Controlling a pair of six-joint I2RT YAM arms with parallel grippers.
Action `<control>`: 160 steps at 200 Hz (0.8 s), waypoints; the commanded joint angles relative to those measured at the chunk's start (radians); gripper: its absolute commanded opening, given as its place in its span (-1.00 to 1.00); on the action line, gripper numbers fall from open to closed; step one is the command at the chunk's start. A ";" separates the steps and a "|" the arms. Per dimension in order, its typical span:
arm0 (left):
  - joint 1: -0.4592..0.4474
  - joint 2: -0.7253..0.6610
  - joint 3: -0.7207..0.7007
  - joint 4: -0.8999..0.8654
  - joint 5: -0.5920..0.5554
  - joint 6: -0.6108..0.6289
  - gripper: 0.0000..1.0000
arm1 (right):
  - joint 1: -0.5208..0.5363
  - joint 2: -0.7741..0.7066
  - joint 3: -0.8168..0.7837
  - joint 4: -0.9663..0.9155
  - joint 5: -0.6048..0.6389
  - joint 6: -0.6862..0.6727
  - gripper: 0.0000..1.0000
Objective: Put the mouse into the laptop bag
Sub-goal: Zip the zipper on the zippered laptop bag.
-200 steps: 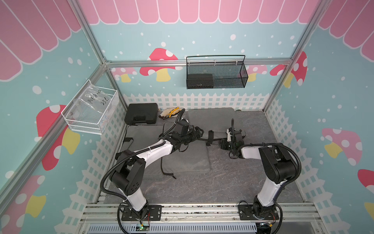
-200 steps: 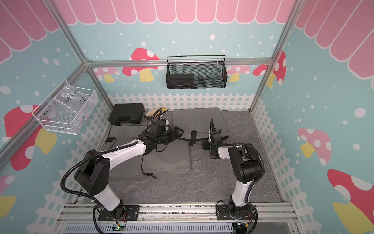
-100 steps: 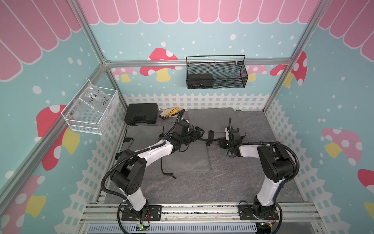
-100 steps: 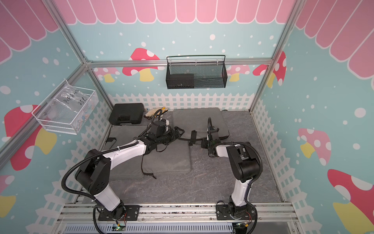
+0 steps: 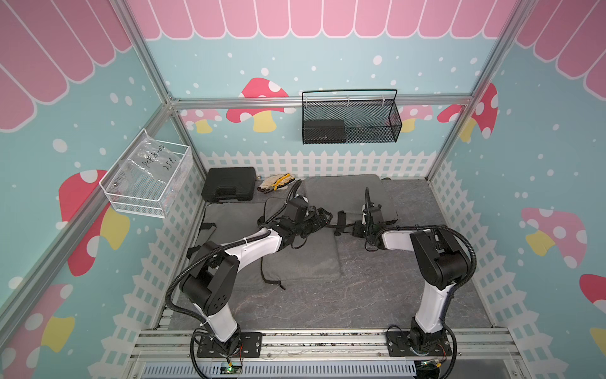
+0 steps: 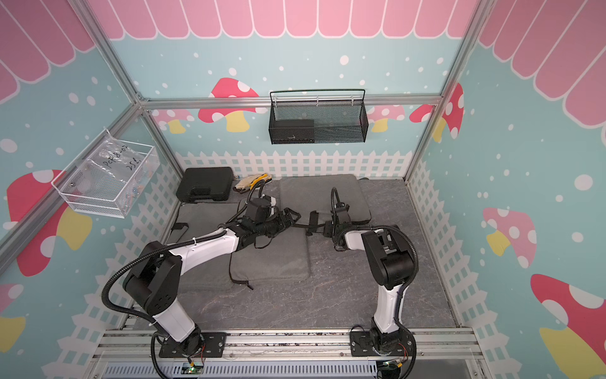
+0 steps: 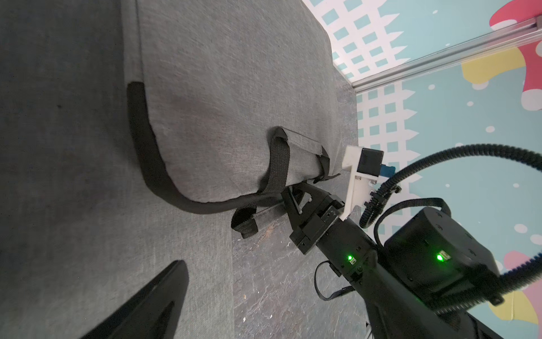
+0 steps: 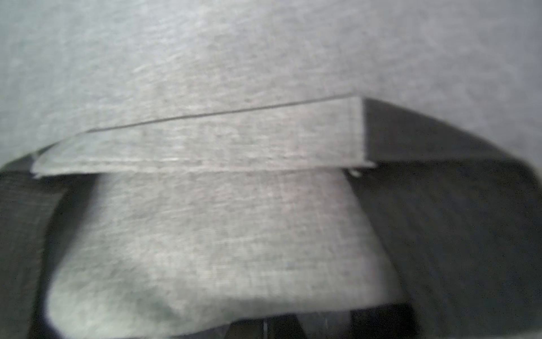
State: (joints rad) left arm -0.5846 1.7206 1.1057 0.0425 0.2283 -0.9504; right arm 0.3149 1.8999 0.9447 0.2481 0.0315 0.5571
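Observation:
The grey laptop bag point(image 5: 341, 193) lies flat at the back middle of the table, its handle point(image 7: 299, 152) turned toward the arms. My right gripper point(image 5: 355, 226) is shut on the bag's edge beside that handle; in the left wrist view the right gripper point(image 7: 289, 195) reaches under the fabric rim. In the right wrist view grey bag cloth point(image 8: 220, 234) fills the picture right at the jaws. My left gripper point(image 5: 323, 217) hovers open just left of the bag, with nothing between its fingers; one finger point(image 7: 158, 299) shows. The mouse is out of view.
Two more grey padded pieces point(image 5: 305, 259) point(image 5: 232, 220) lie in front and to the left, with loose black straps point(image 5: 272, 279). A black case point(image 5: 229, 188) and work gloves point(image 5: 275, 182) sit at the back left. Wire baskets point(image 5: 349, 121) point(image 5: 147, 183) hang on the walls.
My right gripper has closed from half open to shut on the bag's edge and shifted slightly left. The left arm has stayed where it was, open.

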 commanded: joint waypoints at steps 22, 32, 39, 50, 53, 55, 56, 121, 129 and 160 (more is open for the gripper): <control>-0.075 -0.008 -0.069 0.079 -0.062 -0.066 0.92 | 0.019 -0.123 -0.066 -0.031 0.002 0.003 -1.00; -0.102 -0.005 -0.078 0.098 -0.078 -0.082 0.92 | 0.021 -0.151 -0.083 -0.027 -0.019 0.005 -1.00; -0.121 0.004 -0.084 0.119 -0.081 -0.096 0.92 | 0.024 -0.171 -0.096 -0.020 -0.034 0.008 -1.00; -0.149 0.027 -0.083 0.153 -0.084 -0.114 0.92 | 0.027 -0.206 -0.123 -0.010 -0.045 0.015 -1.00; -0.155 0.035 -0.080 0.158 -0.085 -0.118 0.93 | 0.028 -0.215 -0.132 -0.009 -0.047 0.016 -1.00; -0.160 0.042 -0.077 0.162 -0.085 -0.120 0.92 | 0.028 -0.223 -0.136 -0.009 -0.047 0.018 -1.00; -0.162 0.045 -0.076 0.163 -0.086 -0.121 0.92 | 0.028 -0.226 -0.139 -0.009 -0.048 0.019 -1.00; -0.209 0.228 0.037 0.229 -0.088 -0.173 0.92 | 0.031 -0.393 -0.266 0.021 -0.107 0.056 -1.00; -0.208 0.241 0.048 0.228 -0.100 -0.170 0.93 | 0.034 -0.409 -0.280 0.021 -0.111 0.063 -1.00; -0.201 0.308 0.153 0.169 -0.130 -0.142 0.94 | 0.051 -0.492 -0.352 0.015 -0.096 0.085 -1.00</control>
State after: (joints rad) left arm -0.7933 1.9812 1.1690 0.2245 0.1463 -1.0966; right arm 0.3477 1.4879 0.6361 0.2386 -0.0528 0.6132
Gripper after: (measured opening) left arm 0.968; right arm 0.050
